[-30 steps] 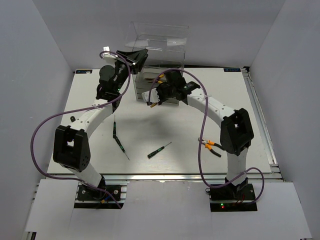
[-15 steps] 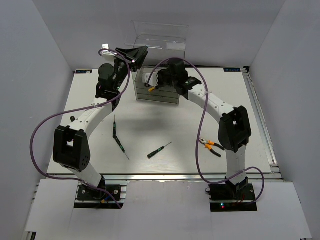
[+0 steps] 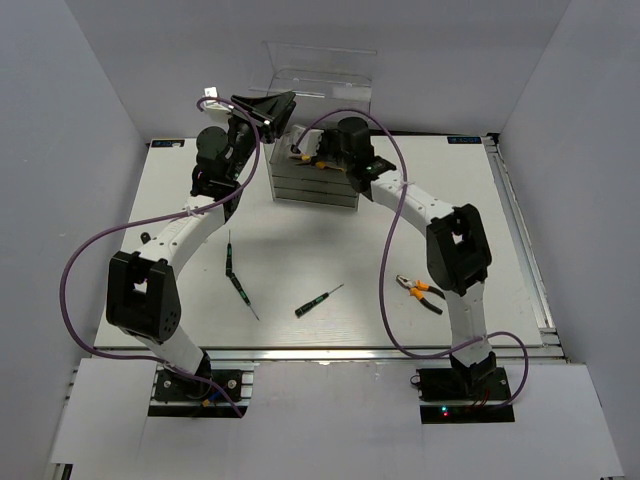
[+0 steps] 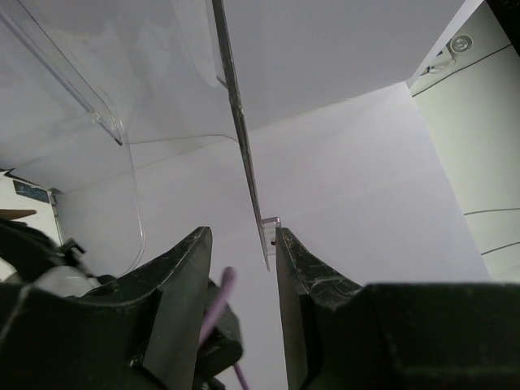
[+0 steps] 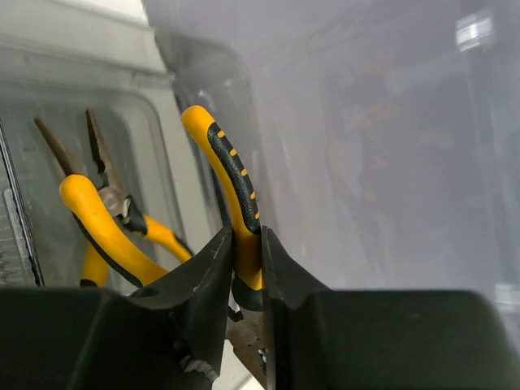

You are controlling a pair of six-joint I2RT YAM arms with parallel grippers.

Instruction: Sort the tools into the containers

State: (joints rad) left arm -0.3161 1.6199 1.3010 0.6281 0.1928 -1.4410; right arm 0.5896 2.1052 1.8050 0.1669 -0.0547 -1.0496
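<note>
The clear smoky box of stacked drawers (image 3: pixel 312 190) stands at the back centre, its clear lid (image 3: pixel 320 65) raised. My left gripper (image 3: pixel 268 108) is up at the lid; in the left wrist view its jaws (image 4: pixel 242 236) stand apart, with the lid's thin edge (image 4: pixel 236 122) against the right finger. My right gripper (image 3: pixel 305 155) is over the box's open top, shut on one handle of orange-and-black pliers (image 5: pixel 231 171). A second pair of pliers (image 5: pixel 101 223) lies in the compartment below. A third pair (image 3: pixel 420 292) lies on the table right of centre.
Three black-green screwdrivers lie on the white table: one (image 3: pixel 229 255) and another (image 3: pixel 241 292) left of centre, the third (image 3: pixel 318 301) near the front middle. A metal rail (image 3: pixel 520 230) runs along the right edge. Grey walls enclose the table.
My right gripper has carried the pliers from in front of the box up and back over its open top. My left gripper and the lid have stayed put.
</note>
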